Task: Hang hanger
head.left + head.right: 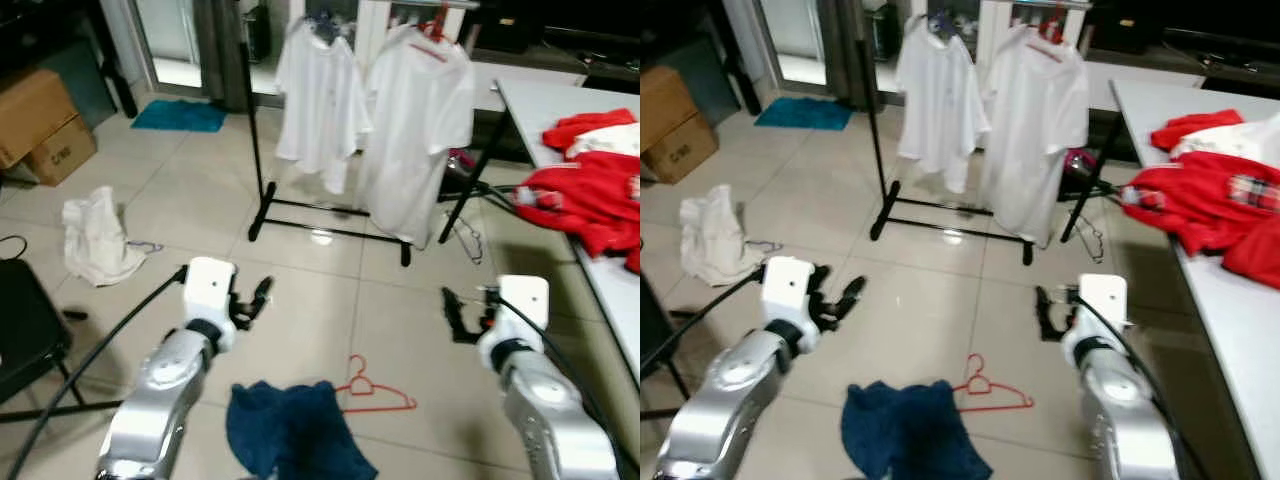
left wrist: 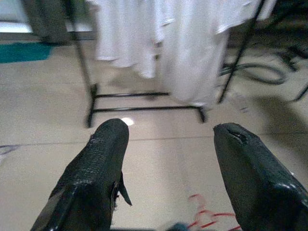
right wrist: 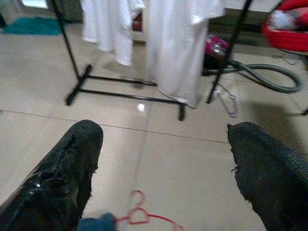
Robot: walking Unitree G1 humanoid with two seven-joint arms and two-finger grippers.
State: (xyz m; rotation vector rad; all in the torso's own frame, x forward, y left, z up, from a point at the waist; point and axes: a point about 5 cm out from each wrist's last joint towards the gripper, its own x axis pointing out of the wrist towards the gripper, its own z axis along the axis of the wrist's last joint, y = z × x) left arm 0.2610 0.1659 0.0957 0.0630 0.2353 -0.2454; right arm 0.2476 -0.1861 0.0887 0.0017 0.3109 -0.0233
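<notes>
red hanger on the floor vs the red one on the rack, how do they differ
The red hanger on the floor lies flat and bare on the tiles beside a blue cloth. The red hanger on the rack hangs up on the clothes rack and carries a white shirt, so little of it shows. Both are thin and red.

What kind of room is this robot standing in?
Probably a laundry or utility corner of a home: white shirts hang on a rack, a red hanger lies on the tiled floor, and red clothes sit on a table.
</notes>
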